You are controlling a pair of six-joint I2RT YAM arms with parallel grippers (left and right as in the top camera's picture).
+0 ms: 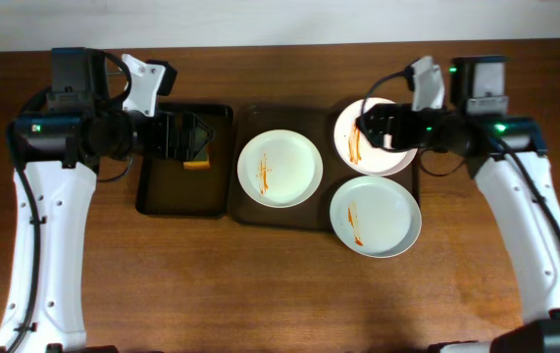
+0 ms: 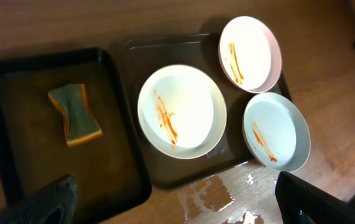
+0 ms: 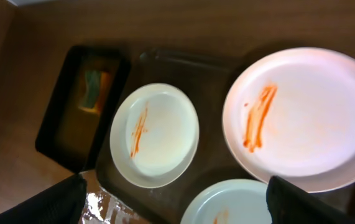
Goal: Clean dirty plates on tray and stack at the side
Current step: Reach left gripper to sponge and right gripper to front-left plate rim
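Three dirty plates with orange smears lie on the brown tray (image 1: 250,120): a cream plate (image 1: 280,169), a pink plate (image 1: 358,147) and a pale blue plate (image 1: 376,216) overhanging the tray's front right corner. A green and orange sponge (image 1: 199,163) lies in the black tray (image 1: 167,186). My left gripper (image 1: 196,139) hovers open and empty over the sponge. My right gripper (image 1: 370,127) hovers open and empty over the pink plate. The left wrist view shows the sponge (image 2: 74,114) and the cream plate (image 2: 182,111). The right wrist view shows the pink plate (image 3: 301,118).
The black tray stands directly left of the brown tray, both on the wooden table. A wet patch (image 2: 214,196) shines on the table in front of the brown tray. Bare wood (image 1: 260,284) lies in front of both trays.
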